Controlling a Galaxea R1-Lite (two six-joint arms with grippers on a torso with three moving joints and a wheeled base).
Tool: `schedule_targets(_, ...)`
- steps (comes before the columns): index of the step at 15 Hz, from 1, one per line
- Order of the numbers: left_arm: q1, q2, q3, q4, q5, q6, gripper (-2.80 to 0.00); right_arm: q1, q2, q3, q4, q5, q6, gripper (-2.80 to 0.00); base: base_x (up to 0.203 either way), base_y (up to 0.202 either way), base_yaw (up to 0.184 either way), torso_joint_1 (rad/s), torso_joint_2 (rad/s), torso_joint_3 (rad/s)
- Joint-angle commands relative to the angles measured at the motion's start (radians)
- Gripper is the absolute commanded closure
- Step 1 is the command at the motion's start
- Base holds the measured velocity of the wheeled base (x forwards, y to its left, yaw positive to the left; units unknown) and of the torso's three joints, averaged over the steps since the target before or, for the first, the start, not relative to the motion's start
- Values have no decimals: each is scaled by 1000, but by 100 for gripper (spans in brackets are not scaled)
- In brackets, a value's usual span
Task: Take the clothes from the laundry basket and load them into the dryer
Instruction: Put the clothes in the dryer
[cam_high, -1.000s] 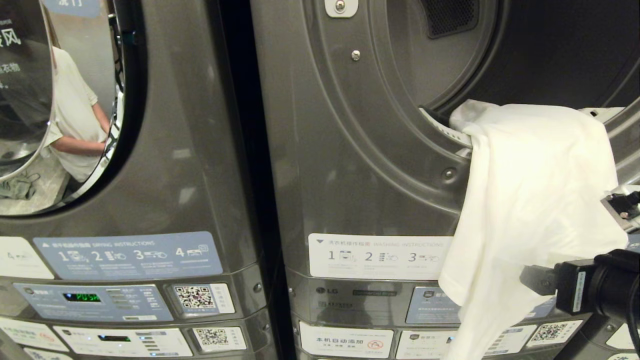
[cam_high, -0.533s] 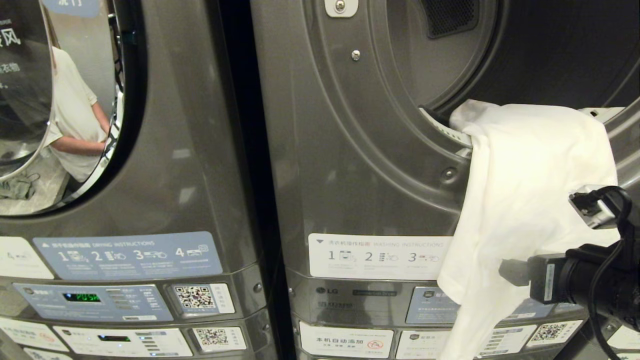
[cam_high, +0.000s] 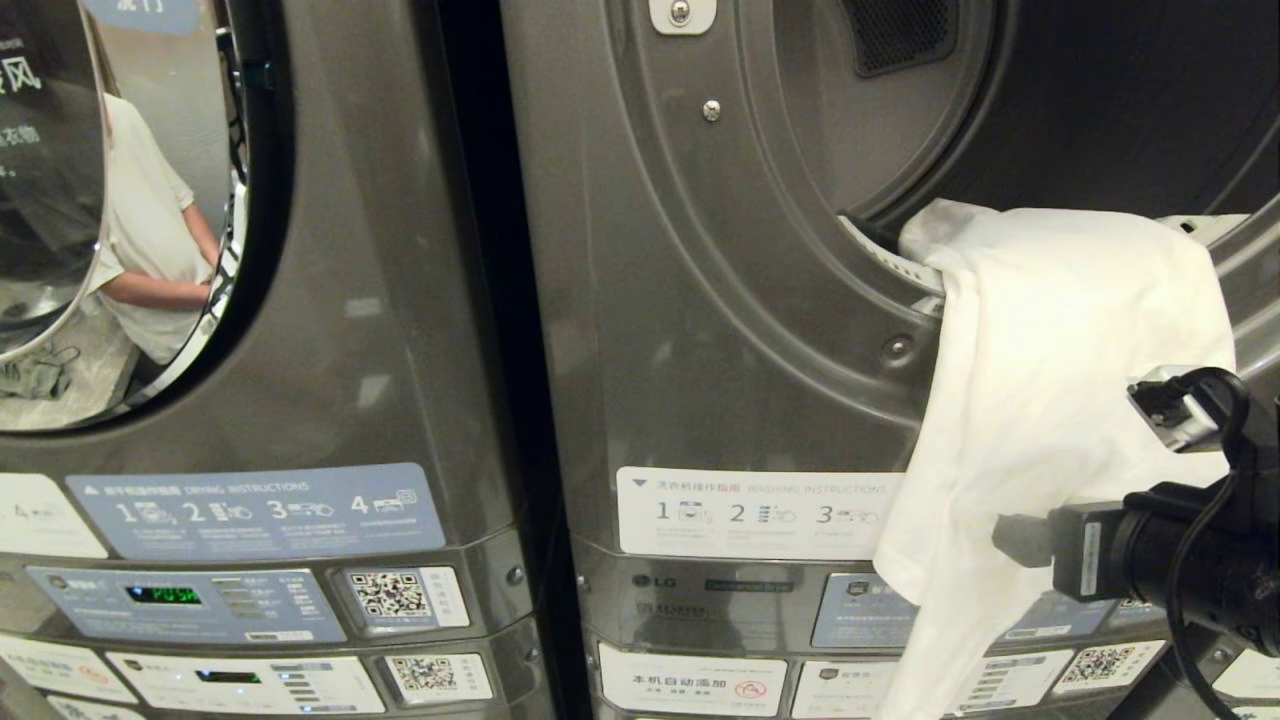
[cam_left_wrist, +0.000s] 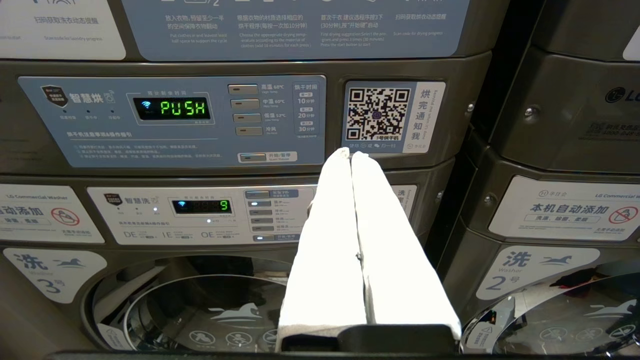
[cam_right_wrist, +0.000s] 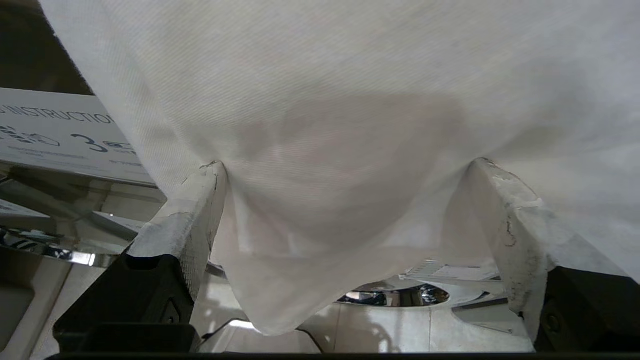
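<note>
Between the right gripper's (cam_right_wrist: 345, 170) wide-open jaws, white garment (cam_right_wrist: 330, 100), draped, ungripped.

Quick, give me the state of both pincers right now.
Left pincer: shut, holding nothing.
Right pincer: open wide, fingers pressed into the white garment hanging from the dryer opening, not clamped on it.

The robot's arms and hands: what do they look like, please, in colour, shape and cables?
The right arm is black and cylindrical, with a black cable looping beside a small silver connector. The right hand has two flat white fingers, scuffed and cracked, on black bases. The left hand has two long white tapering fingers on a black base.
</note>
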Motion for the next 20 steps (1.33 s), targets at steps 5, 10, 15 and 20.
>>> schedule_targets(5, 0, 0, 0, 0, 0, -1, 0, 0, 16, 2, -15, -54, -16, 0, 0, 0, 0, 0, 0, 0)
schedule_targets(10, 0, 0, 0, 0, 0, -1, 0, 2, 20, 0, -32, -71, -21, 0, 0, 0, 0, 0, 0, 0)
schedule_targets(15, 0, 0, 0, 1, 0, -1, 0, 6, -63, -44, -18, -89, -77, 0, 0, 0, 0, 0, 0, 0)
schedule_targets(20, 0, 0, 0, 1, 0, -1, 0, 9, -130, -335, 143, -56, -85, 0, 0, 0, 0, 0, 0, 0)
